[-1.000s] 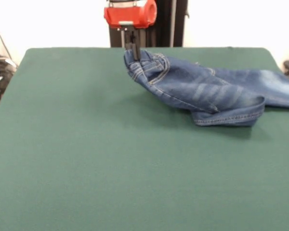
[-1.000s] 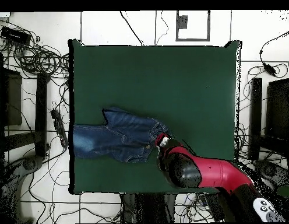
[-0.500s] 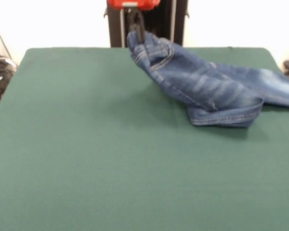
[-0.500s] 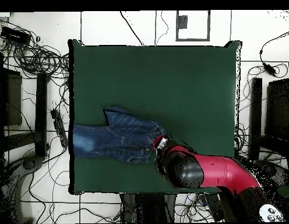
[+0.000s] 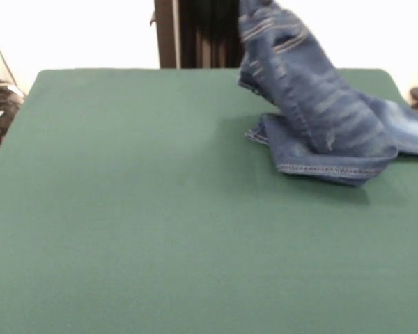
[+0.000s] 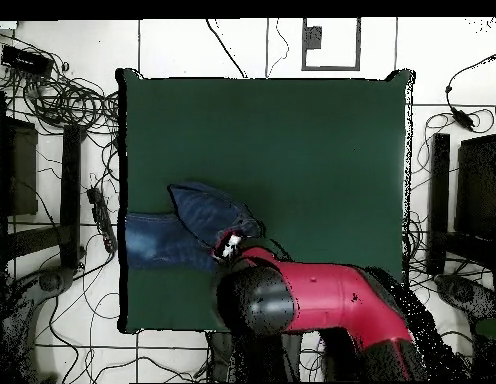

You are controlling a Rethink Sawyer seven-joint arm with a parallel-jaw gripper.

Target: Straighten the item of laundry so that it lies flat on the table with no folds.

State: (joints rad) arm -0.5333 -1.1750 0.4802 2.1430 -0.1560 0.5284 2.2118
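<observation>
The dark blue jeans [image 5: 320,104] are lifted by the waistband, which rises to the top edge of the front view. Their legs trail crumpled on the green table [image 5: 125,209] at the far right. One leg end reaches the table's right edge. In the overhead view my gripper [image 6: 230,246] sits at the raised waist of the jeans [image 6: 192,215] near the left side of the table [image 6: 292,140], shut on the denim. The red arm [image 6: 312,300] covers the cloth beneath it. The gripper itself is above the top of the front view.
The black pedestal [image 5: 195,35] stands behind the table's far edge. Cables [image 6: 52,95] and dark equipment [image 6: 17,165] lie on the floor around the table. A jeans leg [image 6: 142,245] reaches the table's left edge in the overhead view.
My gripper has risen with the waistband and carried it toward the legs, rightward in the front view. The jeans now hang steeply and bunch over themselves.
</observation>
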